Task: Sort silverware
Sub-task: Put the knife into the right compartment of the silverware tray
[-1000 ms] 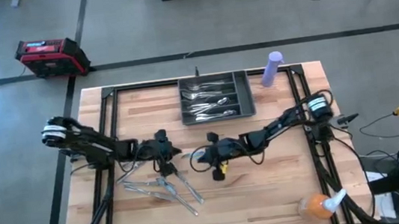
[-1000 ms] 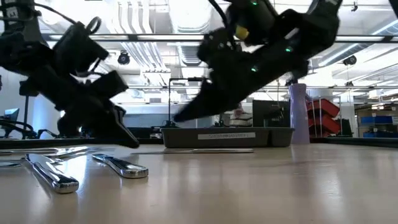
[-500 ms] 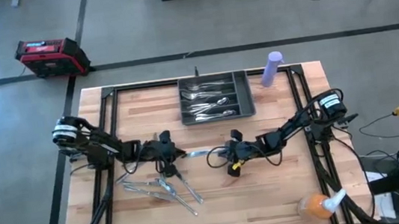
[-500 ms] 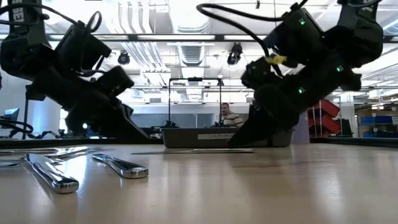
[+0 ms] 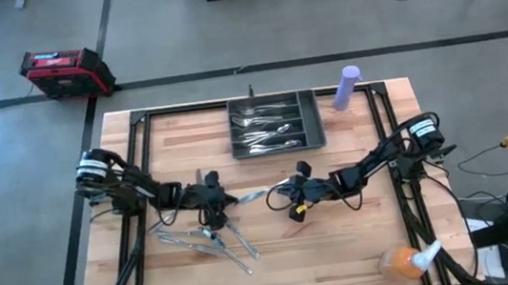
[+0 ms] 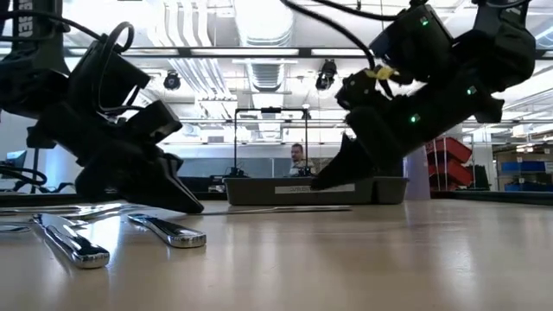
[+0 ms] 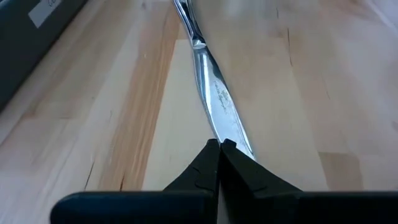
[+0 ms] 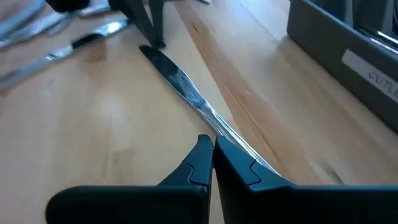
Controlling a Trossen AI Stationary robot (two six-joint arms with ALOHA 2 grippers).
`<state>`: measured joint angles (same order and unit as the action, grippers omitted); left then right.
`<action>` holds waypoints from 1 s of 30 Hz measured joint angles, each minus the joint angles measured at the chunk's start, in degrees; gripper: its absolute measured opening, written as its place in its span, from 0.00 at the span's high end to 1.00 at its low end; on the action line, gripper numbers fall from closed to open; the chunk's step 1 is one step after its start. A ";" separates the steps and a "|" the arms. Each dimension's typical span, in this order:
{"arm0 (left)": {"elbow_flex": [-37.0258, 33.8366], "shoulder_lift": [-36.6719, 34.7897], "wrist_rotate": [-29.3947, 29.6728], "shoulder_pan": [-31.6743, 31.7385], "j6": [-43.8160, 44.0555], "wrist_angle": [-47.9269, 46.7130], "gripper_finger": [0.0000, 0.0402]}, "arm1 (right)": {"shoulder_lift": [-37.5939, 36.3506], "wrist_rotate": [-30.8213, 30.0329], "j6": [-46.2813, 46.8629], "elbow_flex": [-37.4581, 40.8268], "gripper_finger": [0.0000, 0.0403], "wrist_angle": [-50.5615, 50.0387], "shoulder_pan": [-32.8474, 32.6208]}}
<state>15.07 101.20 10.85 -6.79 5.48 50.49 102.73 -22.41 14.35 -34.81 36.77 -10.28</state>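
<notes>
A silver knife (image 5: pixel 251 197) lies flat on the wooden table between my two grippers, blade toward the left. My left gripper (image 7: pixel 219 144) is shut, with its tips on the blade end. My right gripper (image 8: pixel 210 142) is shut over the knife's handle. In the low view its tips (image 6: pixel 315 183) hang a little above the table and touch nothing. More silverware (image 5: pixel 203 241) lies loose on the table at the near left. The dark tray (image 5: pixel 274 147) at the far middle holds several pieces. My left gripper sets its shut fingertips (image 7: pixel 211 152) on the flat of the knife's blade (image 7: pixel 231 127), near its tip. The fingers slant down from the table's left and lie along the knife. The knife lies flat on the table.
A purple bottle (image 5: pixel 348 87) stands to the right of the tray. An orange object (image 5: pixel 402 262) lies at the near right corner. Bare wood shows across the near middle. A person (image 6: pixel 298 160) shows in the room beyond the tray.
My right gripper has drawn back toward the table's right edge along the knife, then risen a little off the table. My left gripper has tipped lower onto the blade end. The knife has stayed where it was.
</notes>
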 joint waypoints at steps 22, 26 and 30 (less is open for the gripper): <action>-0.47 0.90 1.18 0.98 -1.55 0.62 1.00 | -2.14 16.31 -11.13 9.42 0.53 7.44 12.79; -0.59 0.89 1.28 1.01 -0.13 0.67 1.00 | 1.75 22.59 -12.55 9.45 0.54 8.80 14.50; -0.60 0.80 1.62 1.05 0.94 0.64 1.00 | 6.87 23.70 -12.90 9.36 0.61 13.49 14.29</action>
<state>14.47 102.00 12.47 -5.74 6.41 51.13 109.60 1.29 1.45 -25.44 50.26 4.01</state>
